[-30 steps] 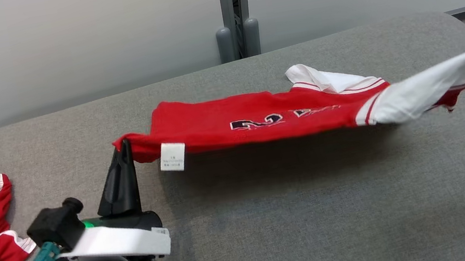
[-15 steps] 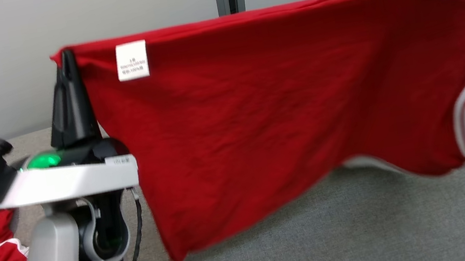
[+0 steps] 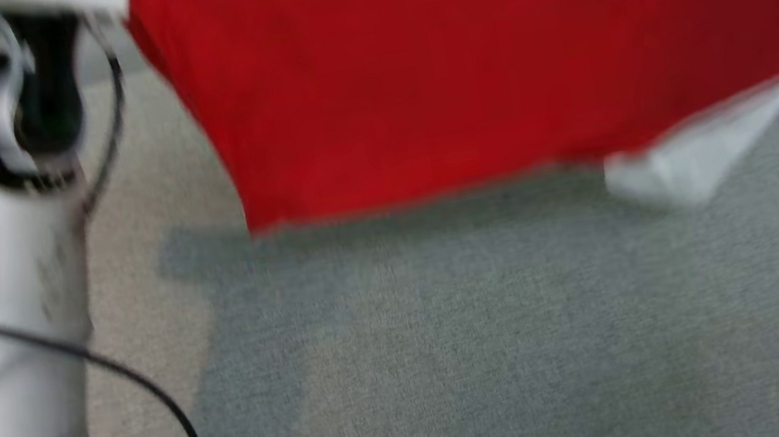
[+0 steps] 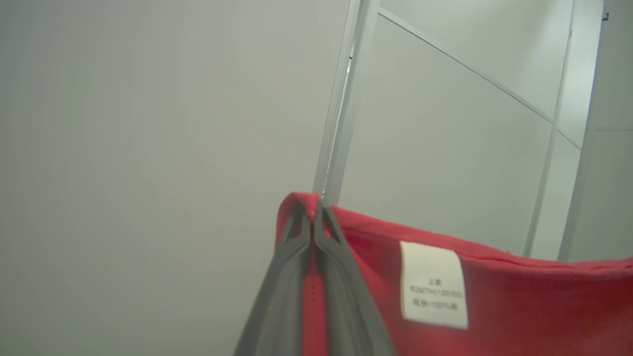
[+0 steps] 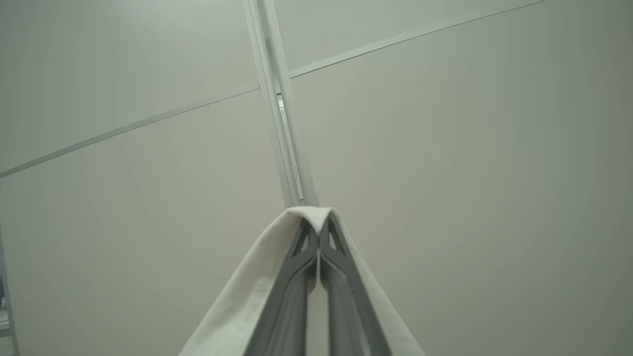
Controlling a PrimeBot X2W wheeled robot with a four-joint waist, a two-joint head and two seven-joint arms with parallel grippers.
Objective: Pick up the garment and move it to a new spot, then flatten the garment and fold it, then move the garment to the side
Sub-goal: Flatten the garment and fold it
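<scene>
Grey fabric surface (image 3: 536,352), pale panelled wall (image 4: 148,123), left gripper (image 4: 313,210) and right gripper (image 5: 319,225) clamped on hanging garment (image 3: 486,39)

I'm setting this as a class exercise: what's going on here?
The robot holds a red garment with white parts up over the grey fabric surface. Its left gripper is shut on a red corner near the white care label, its right gripper on white cloth. Nothing is laid flat yet.

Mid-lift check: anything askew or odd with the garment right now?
Nothing damaged. The red garment hangs unevenly: a white sleeve dangles below its lower edge on the robot's right, close to the grey surface.
</scene>
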